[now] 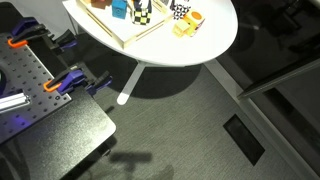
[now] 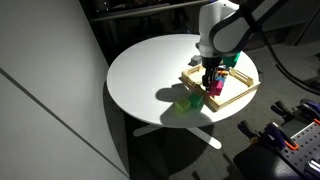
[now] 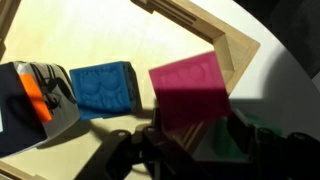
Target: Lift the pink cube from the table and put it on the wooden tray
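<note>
The pink cube (image 3: 190, 88) sits between my gripper's (image 3: 192, 140) dark fingers, which are shut on it, over the corner of the wooden tray (image 3: 228, 42). In an exterior view the gripper (image 2: 211, 74) hangs over the tray (image 2: 238, 92) on the round white table (image 2: 140, 75), with the pink cube (image 2: 214, 89) just under it. I cannot tell whether the cube touches the tray floor. The tray (image 1: 118, 36) and table (image 1: 200, 45) also show at the top edge of an exterior view, where the pink cube is out of view.
A blue cube (image 3: 103, 88) and a black-and-orange object (image 3: 35, 95) lie in the tray beside the pink cube. A green cube (image 2: 188, 101) stands on the table just outside the tray. A black perforated workbench (image 1: 40, 110) with orange clamps (image 1: 62, 83) stands nearby.
</note>
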